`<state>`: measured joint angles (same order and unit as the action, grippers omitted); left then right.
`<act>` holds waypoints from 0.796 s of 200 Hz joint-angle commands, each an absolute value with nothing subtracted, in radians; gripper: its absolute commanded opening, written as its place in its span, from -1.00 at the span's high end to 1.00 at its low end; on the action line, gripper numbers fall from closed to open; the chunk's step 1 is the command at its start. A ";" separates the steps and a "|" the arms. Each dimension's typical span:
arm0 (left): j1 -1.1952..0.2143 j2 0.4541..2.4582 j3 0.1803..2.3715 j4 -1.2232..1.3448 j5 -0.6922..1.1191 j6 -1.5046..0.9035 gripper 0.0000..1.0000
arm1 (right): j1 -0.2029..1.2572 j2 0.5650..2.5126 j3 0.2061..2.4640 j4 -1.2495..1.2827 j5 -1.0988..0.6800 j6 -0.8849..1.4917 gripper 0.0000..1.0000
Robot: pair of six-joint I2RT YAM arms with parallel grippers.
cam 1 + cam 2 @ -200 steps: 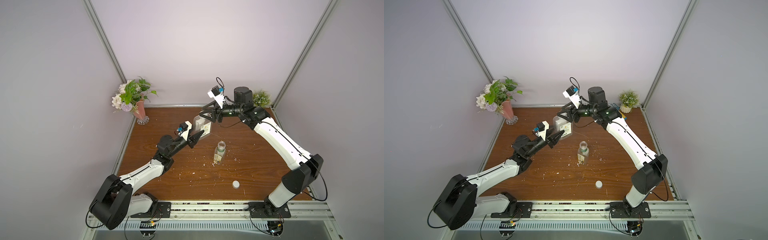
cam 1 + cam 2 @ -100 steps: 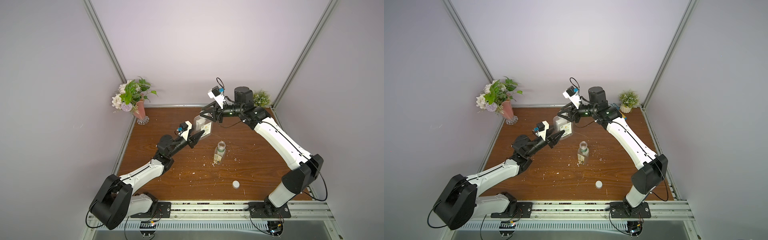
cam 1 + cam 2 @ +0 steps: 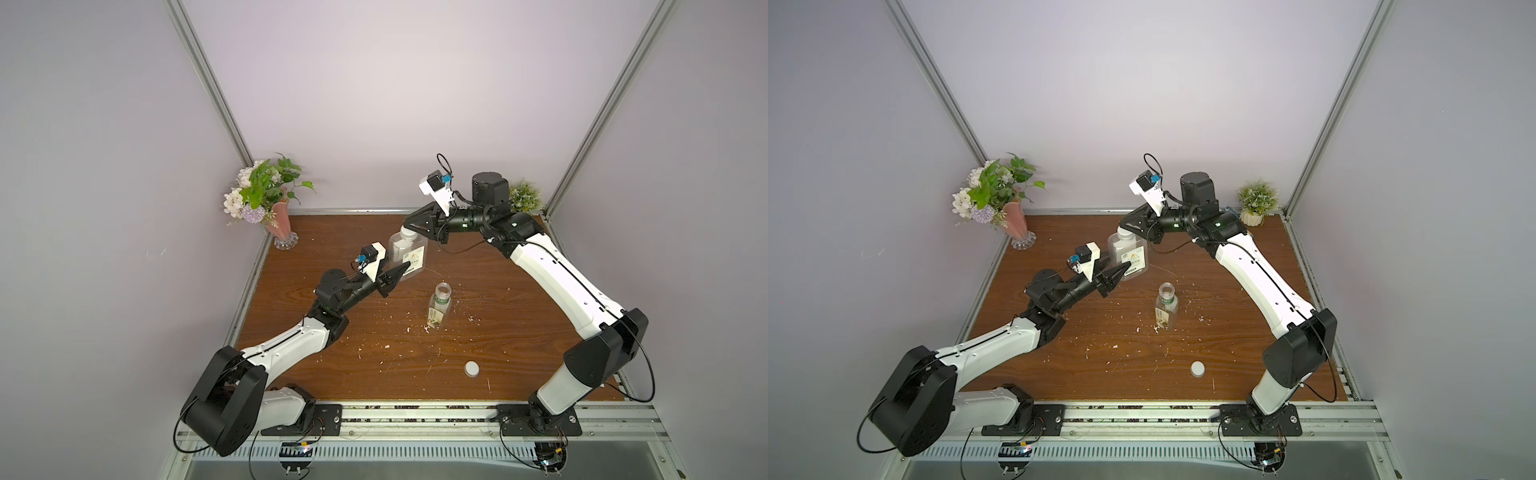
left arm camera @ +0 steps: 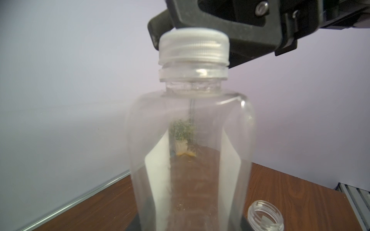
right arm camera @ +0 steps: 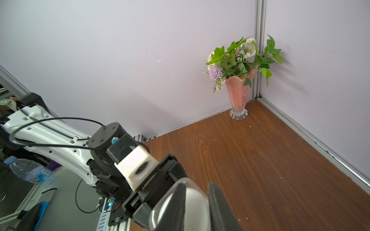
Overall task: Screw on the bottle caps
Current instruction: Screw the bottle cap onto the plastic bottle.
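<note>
While fingers of the left gripper (image 3: 400, 272) grasp the squarish bottle (image 3: 409, 251), those of the right gripper (image 3: 409, 227) are beside its white cap (image 4: 193, 47), near twelve o'clock.

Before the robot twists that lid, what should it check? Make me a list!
1. The left end effector grips the square bottle: ok.
2. The cap sits on that bottle's neck: ok.
3. The right end effector pinches the cap: no.
4. The cap is screwed fully tight: cannot tell.
5. The round bottle is upright, neck open: ok.
6. The loose cap lies free on the table: ok.
</note>
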<state>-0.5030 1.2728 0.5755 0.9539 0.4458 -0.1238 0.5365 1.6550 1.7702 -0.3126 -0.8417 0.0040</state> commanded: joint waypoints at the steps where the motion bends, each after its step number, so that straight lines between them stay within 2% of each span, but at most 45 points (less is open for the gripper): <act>1: -0.489 1.282 0.617 0.986 0.434 -0.142 0.99 | 0.553 1.624 1.771 -0.354 -0.907 -0.018 0.41; 38: -0.488 1.279 0.616 0.985 0.435 -0.142 0.99 | 0.553 1.621 1.768 -0.364 -0.892 -0.032 0.01; 61: -0.488 1.281 0.619 0.980 0.439 -0.143 0.99 | 0.555 1.619 1.764 -0.362 -0.886 -0.037 0.01; 103: -0.488 1.280 0.618 0.978 0.442 -0.143 0.99 | 0.555 1.622 1.766 -0.377 -0.869 -0.044 0.22; 118: -0.489 1.280 0.618 0.977 0.443 -0.142 0.99 | 0.556 1.626 1.768 -0.388 -0.861 -0.054 0.20; 140: -0.488 1.282 0.623 0.972 0.441 -0.141 0.99 | 0.558 1.626 1.769 -0.403 -0.855 -0.068 0.04; 159: -0.488 1.285 0.626 0.972 0.445 -0.141 0.99 | 0.560 1.626 1.773 -0.409 -0.848 -0.078 -0.02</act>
<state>-0.4976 1.2793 0.5774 0.9375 0.4492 -0.1280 0.5438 1.6550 1.7683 -0.3679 -0.8345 -0.0502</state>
